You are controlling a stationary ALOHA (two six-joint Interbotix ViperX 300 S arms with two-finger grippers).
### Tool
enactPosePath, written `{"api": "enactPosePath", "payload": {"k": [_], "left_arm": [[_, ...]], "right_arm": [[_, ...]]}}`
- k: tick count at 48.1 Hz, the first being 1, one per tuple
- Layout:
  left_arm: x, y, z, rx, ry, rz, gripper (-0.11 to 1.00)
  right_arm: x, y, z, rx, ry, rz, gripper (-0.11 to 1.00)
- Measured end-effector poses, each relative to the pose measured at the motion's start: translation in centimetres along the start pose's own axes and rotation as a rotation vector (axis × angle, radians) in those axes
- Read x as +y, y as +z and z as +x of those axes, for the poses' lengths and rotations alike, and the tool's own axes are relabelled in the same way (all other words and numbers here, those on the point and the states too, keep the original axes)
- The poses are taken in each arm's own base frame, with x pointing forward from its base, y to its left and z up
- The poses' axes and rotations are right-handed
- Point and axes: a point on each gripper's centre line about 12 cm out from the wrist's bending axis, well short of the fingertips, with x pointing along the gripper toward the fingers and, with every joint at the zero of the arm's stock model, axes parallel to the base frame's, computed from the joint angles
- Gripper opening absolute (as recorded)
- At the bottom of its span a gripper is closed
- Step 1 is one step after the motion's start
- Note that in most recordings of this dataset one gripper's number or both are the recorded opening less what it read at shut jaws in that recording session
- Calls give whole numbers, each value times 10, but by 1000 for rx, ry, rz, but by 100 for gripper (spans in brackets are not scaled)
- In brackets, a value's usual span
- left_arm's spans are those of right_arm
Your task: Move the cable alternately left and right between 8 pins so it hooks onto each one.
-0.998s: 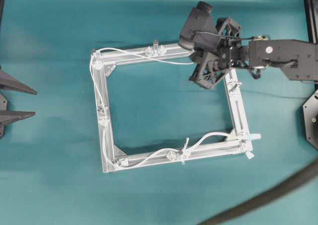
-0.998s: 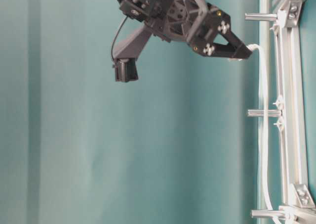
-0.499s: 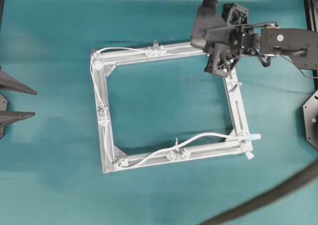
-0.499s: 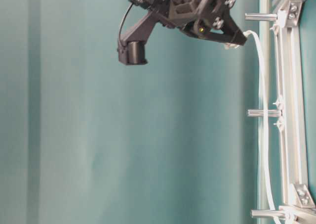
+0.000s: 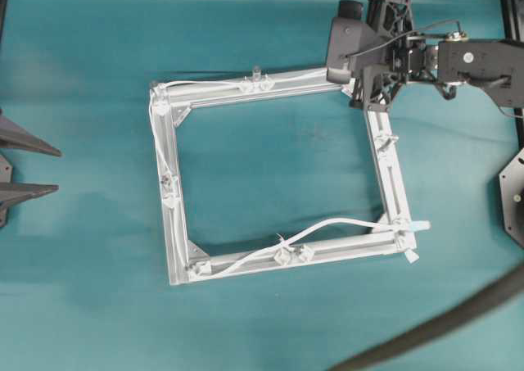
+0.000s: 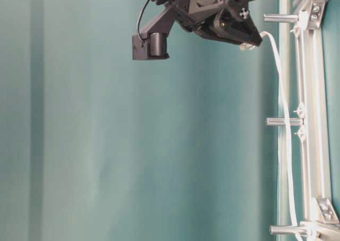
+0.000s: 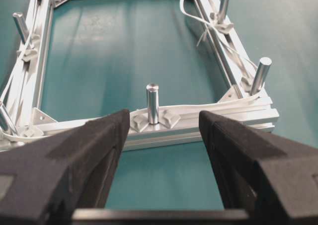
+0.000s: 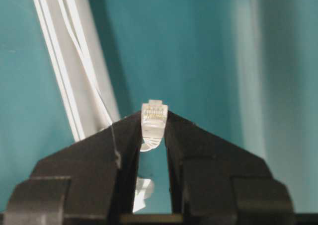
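Observation:
The white cable [image 5: 344,222] runs from a taped end at the frame's lower right, past the bottom pins [image 5: 291,252], up the left rail and along the top rail. Its plug [image 8: 154,118] is pinched between the fingers of my right gripper [image 8: 154,124], which is shut on it. That right gripper [image 5: 367,99] hovers at the frame's top right corner. In the table-level view the right gripper [image 6: 255,41] holds the cable [image 6: 281,108] raised beside a pin [image 6: 284,18]. My left gripper [image 7: 163,124] is open and empty, left of the frame, facing a pin [image 7: 152,103].
The square aluminium frame [image 5: 176,223] lies mid-table on teal cloth. A thick dark hose [image 5: 442,322] crosses the lower right corner. A black base [image 5: 514,195] sits at the right edge. The left gripper's fingers [image 5: 33,146] rest at the left edge.
My right gripper has carried the plug up and to the right, from inside the top rail to the frame's top right corner. The cable now lies straighter along the top rail. The left arm is still.

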Motion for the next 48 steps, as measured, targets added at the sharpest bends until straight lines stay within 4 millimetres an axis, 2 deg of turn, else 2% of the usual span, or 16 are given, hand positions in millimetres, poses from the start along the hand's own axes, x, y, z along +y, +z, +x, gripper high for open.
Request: {"api": "enactPosePath", "payload": {"k": [29, 35, 48], "left_arm": [[0, 0, 0, -2, 0, 0, 69], [0, 0, 0, 0, 0, 0, 69], [0, 0, 0, 0, 0, 0, 69]], "right_arm": [[-28, -10, 2, -20, -50, 33, 15], [-31, -12, 2, -16, -53, 41, 15], [-23, -31, 0, 16, -39, 49, 15]]}}
